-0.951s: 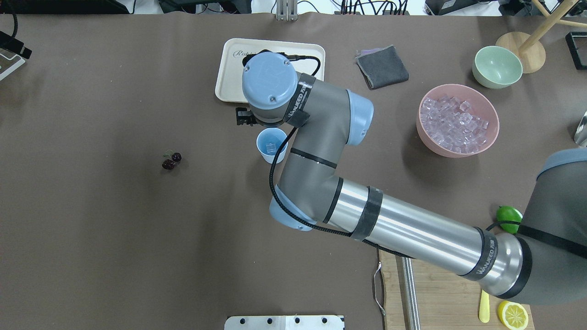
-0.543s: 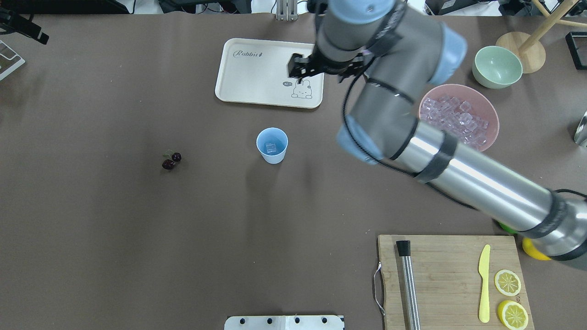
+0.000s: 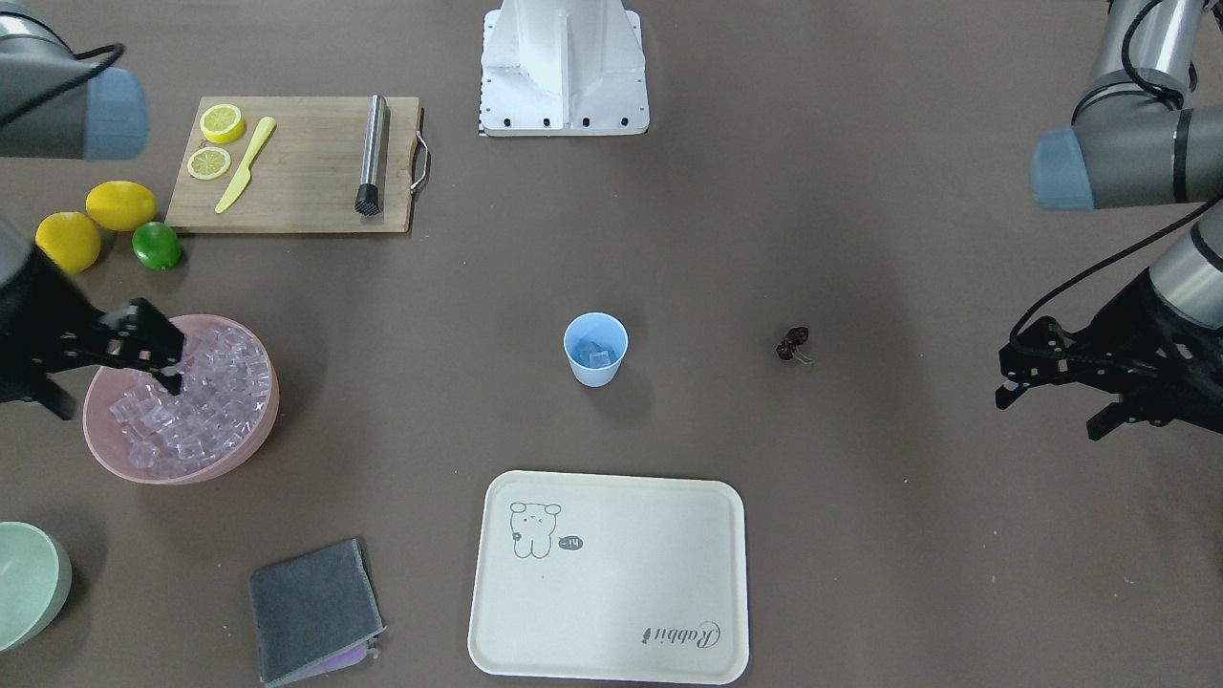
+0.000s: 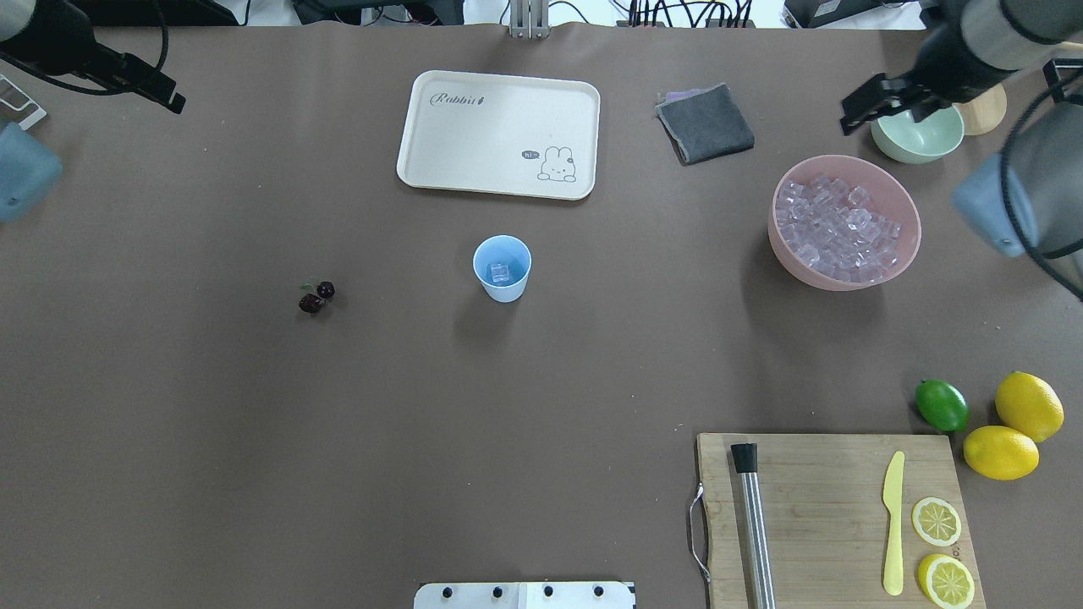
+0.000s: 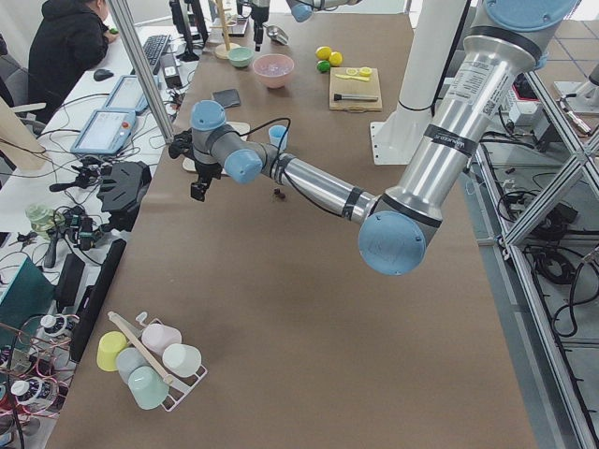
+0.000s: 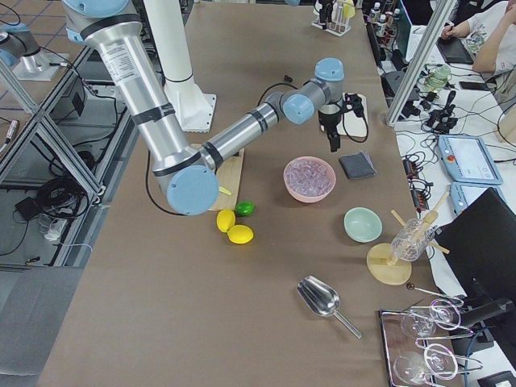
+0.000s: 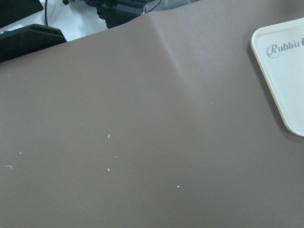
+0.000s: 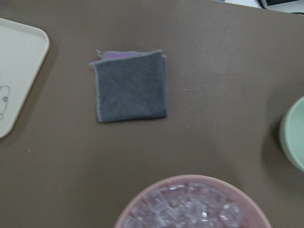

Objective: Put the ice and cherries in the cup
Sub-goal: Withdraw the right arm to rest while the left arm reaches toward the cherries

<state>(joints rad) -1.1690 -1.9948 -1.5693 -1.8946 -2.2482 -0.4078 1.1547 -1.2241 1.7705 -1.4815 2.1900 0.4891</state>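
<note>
Jaws apart and empty, the right gripper [image 3: 162, 358] hangs by the bowl [image 3: 270, 406] of ice [image 3: 205, 411], drawing back from the mid-table cup [image 3: 595, 351] holding one cube [image 4: 500, 272]; the left gripper [image 3: 1046, 406], also spread, must next reach the cherries [image 3: 792, 344] nearby.

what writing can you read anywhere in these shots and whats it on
"Rabbit": script lettering in one corner of the cream tray.
"hi": tiny speech bubble beside the bunny drawing on that tray, barely legible.
White print on the arm's black band: too small to read.

The green bowl [image 3: 27, 585] is cut off at the edge.
</note>
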